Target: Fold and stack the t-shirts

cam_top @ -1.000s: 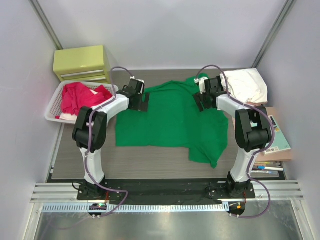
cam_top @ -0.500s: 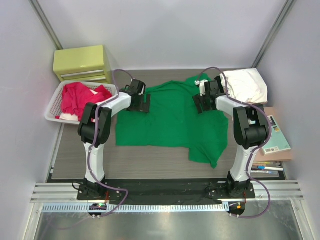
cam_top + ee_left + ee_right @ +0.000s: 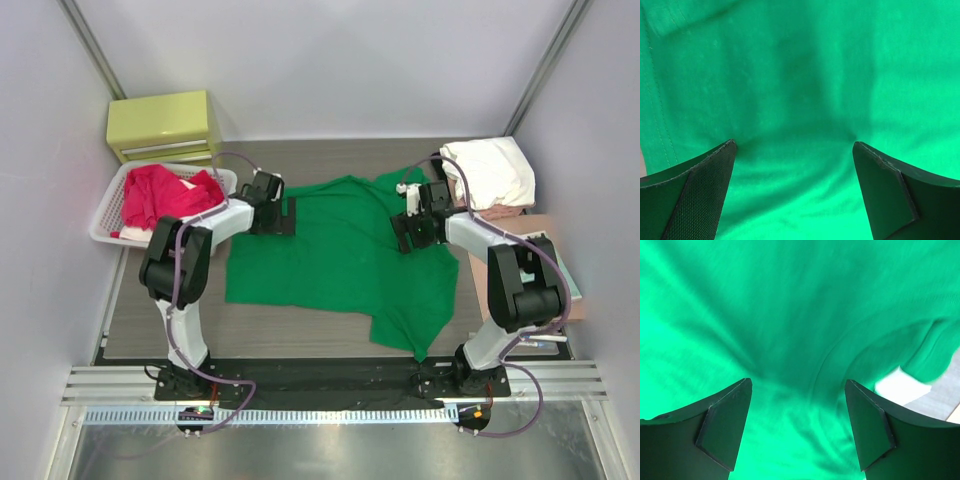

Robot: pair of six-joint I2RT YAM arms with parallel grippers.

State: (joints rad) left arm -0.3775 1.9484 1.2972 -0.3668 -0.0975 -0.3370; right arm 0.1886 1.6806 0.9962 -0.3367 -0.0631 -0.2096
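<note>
A bright green t-shirt [image 3: 335, 255] lies spread out in the middle of the table, with a flap hanging toward the front right. My left gripper [image 3: 286, 215] stands open over its back left part, and green cloth [image 3: 800, 75] fills the space between the wide-apart fingers [image 3: 700, 185]. My right gripper [image 3: 404, 229] is open over the back right part, near a curved seam [image 3: 840, 347], with a small white patch [image 3: 900, 387] at the cloth's edge. Red t-shirts [image 3: 160, 195] are heaped at the left. A white t-shirt [image 3: 490, 172] sits at the back right.
The red shirts lie in a white slatted basket [image 3: 100, 232] at the left edge. A yellow-green drawer box [image 3: 165, 125] stands behind it. A book [image 3: 562, 285] and a brown board lie by the right arm. Walls close in on both sides.
Both grippers have moved toward the front of the table, still open. The green t-shirt has shifted nearer with them, and its front flap now reaches lower.
</note>
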